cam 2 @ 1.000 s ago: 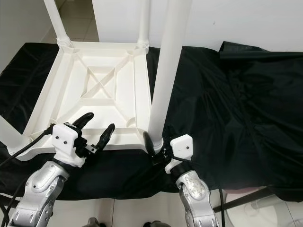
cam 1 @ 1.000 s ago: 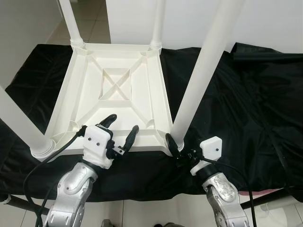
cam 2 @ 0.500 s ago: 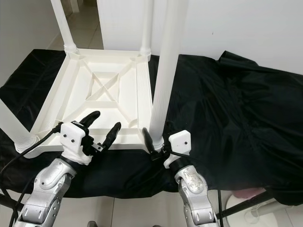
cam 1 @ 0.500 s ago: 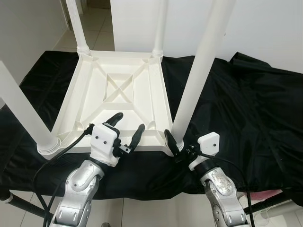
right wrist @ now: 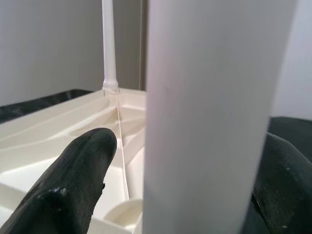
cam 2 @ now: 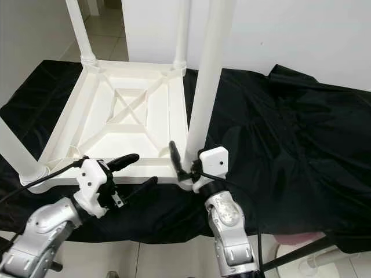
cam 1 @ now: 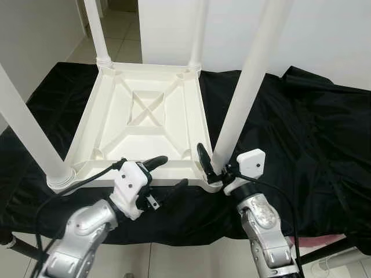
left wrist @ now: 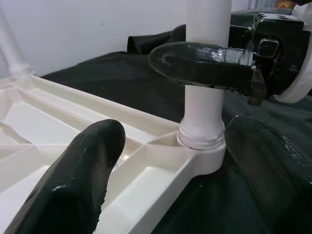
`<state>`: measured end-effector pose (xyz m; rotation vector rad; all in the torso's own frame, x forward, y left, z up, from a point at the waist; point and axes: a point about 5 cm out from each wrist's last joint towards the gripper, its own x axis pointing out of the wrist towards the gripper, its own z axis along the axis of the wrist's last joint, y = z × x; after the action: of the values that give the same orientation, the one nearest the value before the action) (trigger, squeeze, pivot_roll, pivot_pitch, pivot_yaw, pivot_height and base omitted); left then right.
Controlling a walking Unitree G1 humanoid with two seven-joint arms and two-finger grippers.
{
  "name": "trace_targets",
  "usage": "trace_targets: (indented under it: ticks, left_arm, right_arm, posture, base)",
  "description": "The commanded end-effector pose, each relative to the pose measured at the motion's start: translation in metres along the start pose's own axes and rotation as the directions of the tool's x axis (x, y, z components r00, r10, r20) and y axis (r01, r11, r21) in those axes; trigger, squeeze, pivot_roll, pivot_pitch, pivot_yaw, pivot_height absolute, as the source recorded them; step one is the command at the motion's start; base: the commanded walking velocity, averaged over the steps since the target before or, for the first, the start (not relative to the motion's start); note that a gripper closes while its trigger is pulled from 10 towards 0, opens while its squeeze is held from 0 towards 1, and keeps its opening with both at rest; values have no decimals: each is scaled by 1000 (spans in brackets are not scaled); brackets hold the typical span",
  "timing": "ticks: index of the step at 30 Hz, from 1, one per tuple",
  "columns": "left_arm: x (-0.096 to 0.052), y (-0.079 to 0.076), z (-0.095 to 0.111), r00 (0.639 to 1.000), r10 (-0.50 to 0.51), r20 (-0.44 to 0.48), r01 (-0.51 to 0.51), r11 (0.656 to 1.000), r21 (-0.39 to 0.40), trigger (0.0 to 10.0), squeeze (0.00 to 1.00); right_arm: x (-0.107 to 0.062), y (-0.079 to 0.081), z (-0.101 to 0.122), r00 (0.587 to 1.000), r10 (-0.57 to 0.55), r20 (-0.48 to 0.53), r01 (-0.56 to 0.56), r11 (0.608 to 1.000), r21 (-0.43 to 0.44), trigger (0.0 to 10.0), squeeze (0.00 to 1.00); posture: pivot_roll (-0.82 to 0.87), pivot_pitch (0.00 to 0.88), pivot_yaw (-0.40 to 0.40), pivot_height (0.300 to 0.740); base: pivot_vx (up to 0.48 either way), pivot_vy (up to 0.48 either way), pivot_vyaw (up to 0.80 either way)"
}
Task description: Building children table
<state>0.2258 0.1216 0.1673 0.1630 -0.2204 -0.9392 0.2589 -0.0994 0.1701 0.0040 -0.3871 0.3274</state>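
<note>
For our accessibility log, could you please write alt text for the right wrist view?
A thick white plastic table leg stands between the right end effector's two open black fingers. Behind lies the upturned white plastic tabletop with another slim leg.

The upturned table (cam 1: 148,119) lies on the cloth (cam 1: 301,133), left gripper (cam 1: 165,174) before its near edge, right gripper (cam 1: 215,164) around its near-right leg (cam 1: 243,98).

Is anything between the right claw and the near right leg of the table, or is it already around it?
Nothing visible is in the way. The right claw is open around the leg just above its socket: one finger on the table side, the other behind the leg. The left claw hovers open at the table's near rim, apart from that leg.
</note>
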Motion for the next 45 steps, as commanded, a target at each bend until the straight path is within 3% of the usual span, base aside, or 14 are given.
trace_targets:
  ticks: [1, 17, 45]
  left_arm:
    - [0, -7, 3, 996, -87, 5, 87, 996, -10, 10000, 0]
    - [-14, -26, 8, 972, -233, -24, 228, 964, -140, 10000, 0]
    - [-16, -27, 12, 974, -224, -36, 214, 961, -178, 10000, 0]
  right_arm:
    - [1, 1, 2, 1000, -4, -3, 4, 1000, -10, 10000, 0]
    - [9, 2, 19, 993, -117, 21, 118, 992, -47, 10000, 0]
    - [7, 2, 22, 991, -130, 0, 130, 990, -55, 10000, 0]
  posture:
    - [1, 73, -40, 740]
    - [1, 101, -47, 740]
    - [-2, 107, -49, 740]
  base:
    - [0, 0, 0]
    - [0, 0, 0]
    - [0, 0, 0]
